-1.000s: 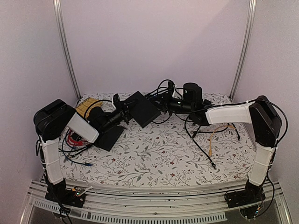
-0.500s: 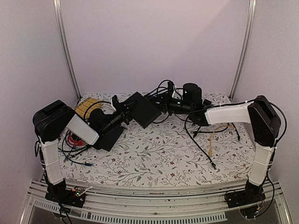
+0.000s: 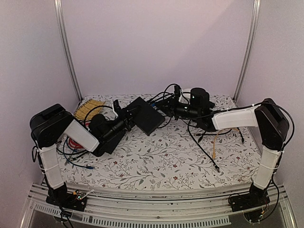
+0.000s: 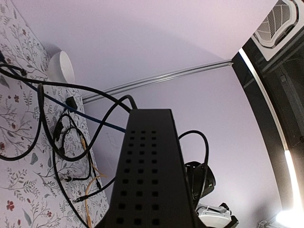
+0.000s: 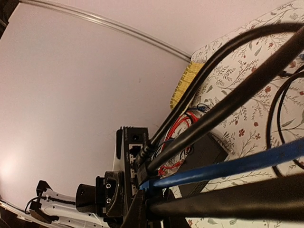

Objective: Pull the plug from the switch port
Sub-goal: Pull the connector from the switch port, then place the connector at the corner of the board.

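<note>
Gripping switch (image 3: 146, 115) edge, left gripper (image 3: 128, 114) clamped; right gripper (image 3: 167, 105) closure unreadable amid cables (image 5: 228, 102).

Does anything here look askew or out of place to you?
Yes. The switch does not lie flat: it sits tilted in the left gripper, seemingly raised off the table. A blue cable and black ones hang from its socket edge near the right gripper, in a loose tangle.

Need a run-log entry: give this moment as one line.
left hand: holds switch | right hand: at cables, grip unclear | plug: pulled free
</note>
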Motion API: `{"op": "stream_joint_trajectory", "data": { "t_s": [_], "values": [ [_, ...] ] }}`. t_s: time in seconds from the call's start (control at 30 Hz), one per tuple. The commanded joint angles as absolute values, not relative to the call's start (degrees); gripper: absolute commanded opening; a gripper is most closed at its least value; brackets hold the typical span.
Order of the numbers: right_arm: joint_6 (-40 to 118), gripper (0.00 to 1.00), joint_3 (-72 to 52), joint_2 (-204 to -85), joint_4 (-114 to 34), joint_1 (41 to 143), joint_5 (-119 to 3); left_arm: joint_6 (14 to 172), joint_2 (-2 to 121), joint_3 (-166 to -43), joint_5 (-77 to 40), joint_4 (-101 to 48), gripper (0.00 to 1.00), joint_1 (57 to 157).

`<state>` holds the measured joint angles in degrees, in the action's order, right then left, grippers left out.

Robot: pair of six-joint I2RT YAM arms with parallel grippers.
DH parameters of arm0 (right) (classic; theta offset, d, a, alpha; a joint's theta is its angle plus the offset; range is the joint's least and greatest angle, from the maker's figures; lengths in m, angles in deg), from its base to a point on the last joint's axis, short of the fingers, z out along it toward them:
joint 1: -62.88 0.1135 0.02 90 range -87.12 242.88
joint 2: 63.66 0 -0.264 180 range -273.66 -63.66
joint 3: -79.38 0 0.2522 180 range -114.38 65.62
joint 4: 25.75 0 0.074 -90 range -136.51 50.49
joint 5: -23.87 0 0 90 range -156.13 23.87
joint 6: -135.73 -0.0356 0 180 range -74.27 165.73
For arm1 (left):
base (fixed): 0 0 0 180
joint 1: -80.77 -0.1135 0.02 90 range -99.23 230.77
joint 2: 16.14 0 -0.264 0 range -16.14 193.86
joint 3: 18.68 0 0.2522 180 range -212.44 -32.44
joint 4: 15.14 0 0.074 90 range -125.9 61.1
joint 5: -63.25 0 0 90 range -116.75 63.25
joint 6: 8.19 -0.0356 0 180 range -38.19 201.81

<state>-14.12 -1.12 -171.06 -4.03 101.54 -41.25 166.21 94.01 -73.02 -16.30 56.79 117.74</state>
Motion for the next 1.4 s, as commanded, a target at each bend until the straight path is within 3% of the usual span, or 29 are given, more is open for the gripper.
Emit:
{"op": "stream_joint_trajectory", "data": {
  "t_s": [0.0,0.33,0.67,1.07,1.13,1.2,1.27,1.37],
  "values": [
    [-14.9,0.02,1.9,-169.1,-0.9,94.4,-48.7,165.7,89.8,-72.6,-17.9,67.1,0.00,117.8],
    [-15.3,0.02,3.7,-167.8,0.6,91.9,-48.3,165.6,90.6,-72.9,-18.9,67.2,0.00,117.8],
    [-14.7,0.02,13.5,-162.5,0.6,85.9,-43.4,164.2,90.5,-72.9,-17.1,67.0,0.00,116.2],
    [-16.8,0.03,6.9,-179.0,2.7,76.1,-35.0,164.2,93.6,-77.6,-9.2,66.8,0.00,116.1],
    [-17.2,0.11,5.7,-181.3,2.7,75.4,-34.4,164.7,94.4,-78.1,-8.3,67.4,0.00,116.1],
    [-17.7,0.30,5.0,-183.0,2.6,75.0,-33.7,165.1,95.3,-78.5,-7.3,67.8,0.00,116.0],
    [-18.3,0.42,5.0,-184.1,2.6,74.7,-33.3,165.5,95.8,-78.7,-6.7,67.9,0.00,115.8],
    [-18.6,0.49,6.2,-183.6,2.6,74.8,-33.2,166.0,96.0,-79.0,-5.9,68.0,0.00,115.8]
  ]
}}
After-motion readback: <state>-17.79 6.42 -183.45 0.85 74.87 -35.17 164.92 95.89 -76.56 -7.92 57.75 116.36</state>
